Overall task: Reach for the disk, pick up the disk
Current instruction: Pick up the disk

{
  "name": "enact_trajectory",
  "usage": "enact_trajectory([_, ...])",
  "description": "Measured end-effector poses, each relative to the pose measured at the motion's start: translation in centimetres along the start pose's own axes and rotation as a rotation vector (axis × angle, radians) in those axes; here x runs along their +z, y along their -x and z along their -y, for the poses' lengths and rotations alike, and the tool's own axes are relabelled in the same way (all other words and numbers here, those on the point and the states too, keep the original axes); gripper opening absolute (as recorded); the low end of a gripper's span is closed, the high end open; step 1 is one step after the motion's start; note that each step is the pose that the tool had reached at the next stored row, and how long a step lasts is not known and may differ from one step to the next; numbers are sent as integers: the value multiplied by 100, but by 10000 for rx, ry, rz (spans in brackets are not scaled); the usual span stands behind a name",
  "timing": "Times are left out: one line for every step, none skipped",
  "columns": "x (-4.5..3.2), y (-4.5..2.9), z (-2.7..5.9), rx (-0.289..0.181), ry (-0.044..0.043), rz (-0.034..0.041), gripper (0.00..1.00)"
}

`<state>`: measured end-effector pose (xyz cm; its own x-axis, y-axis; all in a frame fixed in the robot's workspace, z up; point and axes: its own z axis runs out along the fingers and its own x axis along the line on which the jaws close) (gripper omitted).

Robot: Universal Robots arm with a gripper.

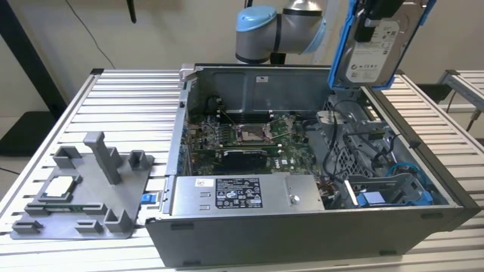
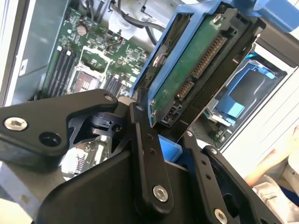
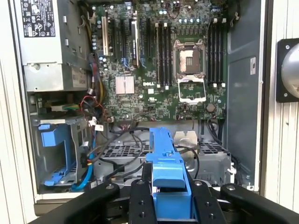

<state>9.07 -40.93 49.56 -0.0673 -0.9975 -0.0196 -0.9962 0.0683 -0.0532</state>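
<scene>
You have a table point(image 1: 113, 96) topped with ribbed, light metal slats running across it. Sitting directly on it, toward the exterior view's right, is an open computer case point(image 1: 302, 232), lying on its side with its board facing up. Toward the exterior view's left, just beside the case, a grey plastic fixture point(image 1: 83, 198) with upright posts and blocks rests flat on the slats. A small square silver chip point(image 1: 59, 187) lies in that fixture.
</scene>
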Motion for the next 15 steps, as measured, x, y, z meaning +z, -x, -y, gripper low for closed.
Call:
enact_trajectory([2, -20, 1, 2, 1, 1, 0])
enact_trajectory([3, -40, 2, 5, 1, 0, 0])
enact_trajectory([5, -61, 4, 6, 2, 0, 0])
enact_trajectory([7, -83, 5, 8, 3, 0, 0])
enact_trajectory([8, -103, 7, 10, 3, -1, 0])
enact_trajectory([10, -123, 8, 11, 3, -1, 0])
enact_trajectory([12, -145, 9, 13, 4, -1, 0])
enact_trajectory([14, -165, 10, 15, 4, 0, 0])
enact_trajectory([16, -185, 11, 17, 5, -1, 0])
enact_trajectory([17, -202, 13, 18, 5, -1, 0])
enact_trajectory([19, -220, 14, 20, 5, -1, 0])
enact_trajectory([21, -238, 15, 21, 6, -1, 0])
enact_trajectory([23, -259, 16, 22, 6, -2, 0])
enact_trajectory([26, -280, 18, 23, 6, -1, 0])
enact_trajectory([29, -304, 19, 24, 6, -2, 0])
